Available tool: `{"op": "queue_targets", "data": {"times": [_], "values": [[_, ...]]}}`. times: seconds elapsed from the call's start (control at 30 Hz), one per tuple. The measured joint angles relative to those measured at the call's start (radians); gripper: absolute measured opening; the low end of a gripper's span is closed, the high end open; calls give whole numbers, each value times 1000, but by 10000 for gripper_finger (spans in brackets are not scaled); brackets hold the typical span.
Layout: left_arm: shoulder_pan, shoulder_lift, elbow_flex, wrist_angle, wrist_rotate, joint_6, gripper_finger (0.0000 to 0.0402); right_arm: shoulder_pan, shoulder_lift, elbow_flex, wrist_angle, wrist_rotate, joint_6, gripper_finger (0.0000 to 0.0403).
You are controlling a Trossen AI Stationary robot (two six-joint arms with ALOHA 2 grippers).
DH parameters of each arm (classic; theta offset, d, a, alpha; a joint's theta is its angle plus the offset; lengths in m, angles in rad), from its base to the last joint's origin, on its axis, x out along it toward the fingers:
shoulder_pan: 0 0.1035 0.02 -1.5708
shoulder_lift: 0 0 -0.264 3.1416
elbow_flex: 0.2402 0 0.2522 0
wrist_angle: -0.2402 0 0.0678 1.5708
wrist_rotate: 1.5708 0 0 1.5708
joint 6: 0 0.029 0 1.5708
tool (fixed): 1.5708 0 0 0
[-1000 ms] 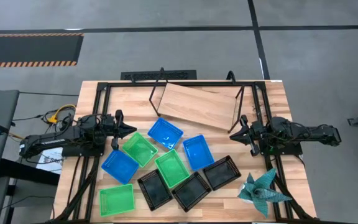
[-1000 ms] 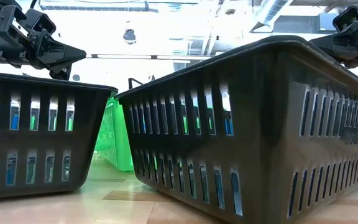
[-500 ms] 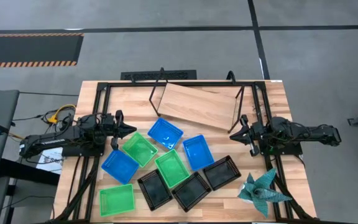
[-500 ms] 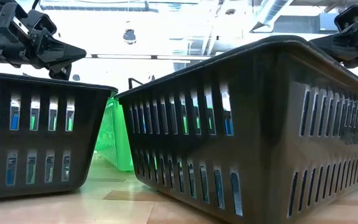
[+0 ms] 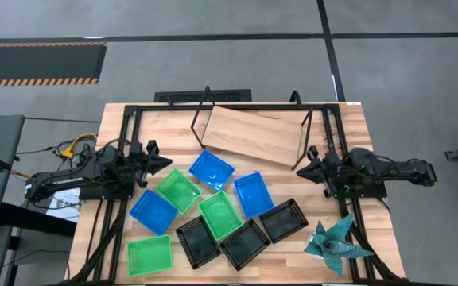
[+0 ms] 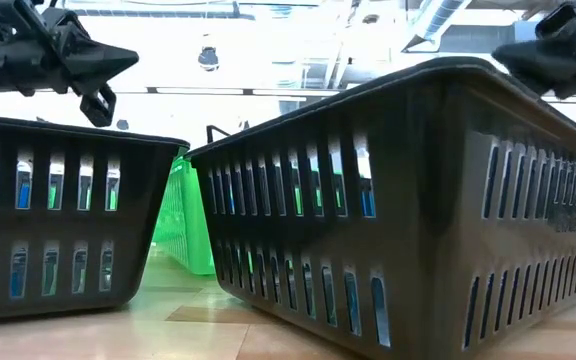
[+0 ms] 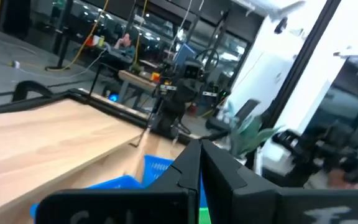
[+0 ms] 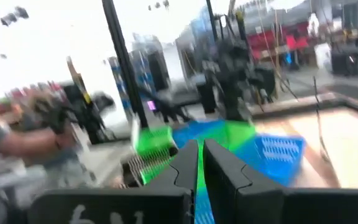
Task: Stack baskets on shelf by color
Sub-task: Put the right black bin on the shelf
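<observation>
Left gripper [image 5: 168, 164]: jaws closed, empty, raised at table's left side. Right gripper [image 5: 298, 168]: fingers nearly together, empty, at right. Baskets [image 5: 213, 209]: nine, loose on tabletop [image 5: 118, 119] between them. Shelf [image 5: 253, 135]: bare, behind baskets.

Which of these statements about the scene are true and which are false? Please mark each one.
1. Nothing lies on the shelf. True.
2. The left pincer holds a green basket. False: it is shut on nothing, beside the baskets on the table.
3. Three black baskets lie in a row near the table's front edge. True.
4. The teal paper plant stands in a blue basket. False: it stands on the table, by the right front corner.
5. The right pincer is over the green baskets. False: it hangs beside the shelf's right end, holding nothing.
</observation>
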Motion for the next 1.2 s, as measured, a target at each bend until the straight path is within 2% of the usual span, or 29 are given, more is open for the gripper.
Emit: {"op": "queue_targets", "data": {"times": [0.23, 0.47, 0.7, 0.93, 1.07, 1.2], "values": [[0, 0, 7, 70, -84, -79, 0, 0, -1, 3, 245, -4, 113, 50], [0, 0, 11, 172, -97, -179, 0, 0, -1, 5, 394, -4, 217, 50], [0, 0, 12, 181, -219, -221, 0, 14, 0, 6, 344, -4, 220, 50], [0, 0, 12, 152, -280, -130, 0, 28, 0, 6, 301, 2, 120, 51], [0, 0, 12, 192, -239, -12, 14, 28, 2, 29, 261, 24, 114, 65], [0, 0, 13, 275, -169, -31, 63, 42, 62, 125, 123, 23, 107, 108]]}}
